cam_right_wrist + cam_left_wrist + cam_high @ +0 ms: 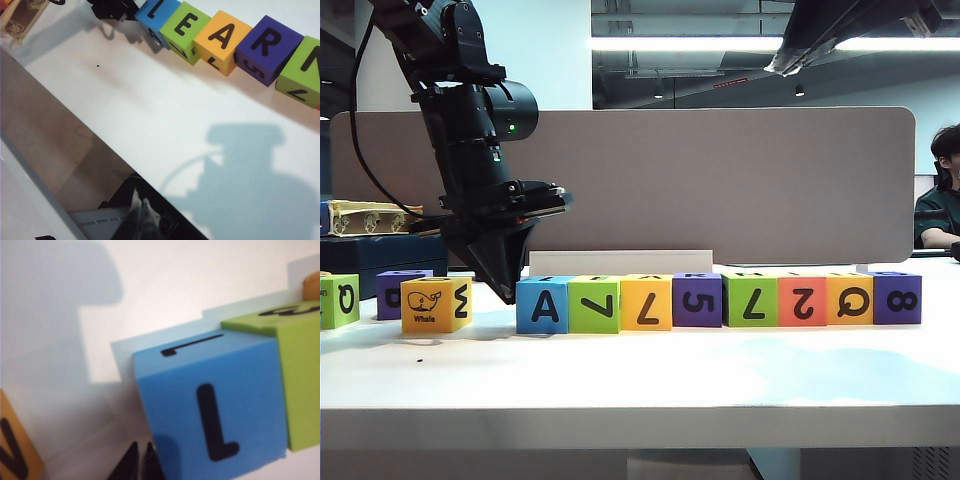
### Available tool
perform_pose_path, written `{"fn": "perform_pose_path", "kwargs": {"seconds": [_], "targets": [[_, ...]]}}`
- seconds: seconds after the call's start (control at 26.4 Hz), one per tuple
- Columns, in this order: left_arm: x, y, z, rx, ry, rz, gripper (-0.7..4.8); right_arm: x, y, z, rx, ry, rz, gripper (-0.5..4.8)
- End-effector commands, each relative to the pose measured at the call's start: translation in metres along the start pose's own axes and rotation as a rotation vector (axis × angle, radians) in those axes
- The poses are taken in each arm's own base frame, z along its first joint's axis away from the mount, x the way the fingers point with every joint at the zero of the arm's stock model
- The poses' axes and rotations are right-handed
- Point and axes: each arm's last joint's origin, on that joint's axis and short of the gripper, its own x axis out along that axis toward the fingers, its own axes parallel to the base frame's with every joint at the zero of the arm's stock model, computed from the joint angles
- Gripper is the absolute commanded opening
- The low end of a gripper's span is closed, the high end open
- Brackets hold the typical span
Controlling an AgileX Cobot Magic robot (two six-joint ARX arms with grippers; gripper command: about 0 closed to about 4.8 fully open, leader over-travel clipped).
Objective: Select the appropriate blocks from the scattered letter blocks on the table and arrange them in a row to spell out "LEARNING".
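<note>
Eight letter blocks stand in a row on the white table [640, 385], from a blue block [542, 305] to a purple one [897, 297]. The right wrist view shows their tops: blue L [159, 14], green E [186, 25], yellow-orange A [222, 37], purple R [268, 45], green N [306, 64]. My left gripper [508, 290] points down just beside the blue block's outer end. In its own view it [140, 451] is shut and empty by the blue L block [210, 410]. My right gripper [140, 202] is shut, off the row near the table's edge.
Spare blocks lie left of the row: a yellow-orange whale block [436, 304], a purple one [398, 292] and a green Q block [338, 300]. A grey-brown partition [720, 180] and a low white box [620, 262] stand behind the row. A person [940, 200] sits at far right.
</note>
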Motion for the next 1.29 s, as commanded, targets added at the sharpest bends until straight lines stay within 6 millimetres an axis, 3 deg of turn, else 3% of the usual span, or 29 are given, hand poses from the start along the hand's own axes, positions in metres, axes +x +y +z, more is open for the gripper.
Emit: {"fn": "perform_pose_path", "kwargs": {"seconds": [0.04, 0.38, 0.53, 0.68, 0.76, 0.99, 1.29], "targets": [[-0.002, -0.002, 0.002, -0.014, -0.023, -0.041, 0.11, -0.002, 0.001, 0.001, -0.01, -0.014, 0.003, -0.01], [-0.005, 0.003, -0.006, -0.009, 0.069, 0.141, 0.12, -0.002, 0.001, 0.002, -0.01, -0.015, 0.003, -0.01], [-0.005, -0.001, -0.014, -0.013, 0.145, 0.012, 0.12, -0.002, 0.001, 0.002, -0.012, -0.02, 0.003, -0.01], [-0.005, -0.016, -0.016, 0.005, 0.164, -0.139, 0.11, -0.002, 0.001, 0.002, -0.013, -0.021, 0.002, -0.01], [-0.002, -0.035, -0.016, 0.059, 0.158, -0.149, 0.11, -0.002, 0.001, 0.002, -0.013, -0.021, 0.002, -0.01], [0.002, -0.065, -0.012, 0.171, 0.083, -0.12, -0.06, -0.002, 0.001, 0.002, -0.013, -0.021, 0.002, -0.01], [0.004, -0.078, -0.005, 0.177, -0.022, -0.068, -0.06, -0.002, 0.001, 0.002, -0.013, -0.021, 0.002, -0.01]]}}
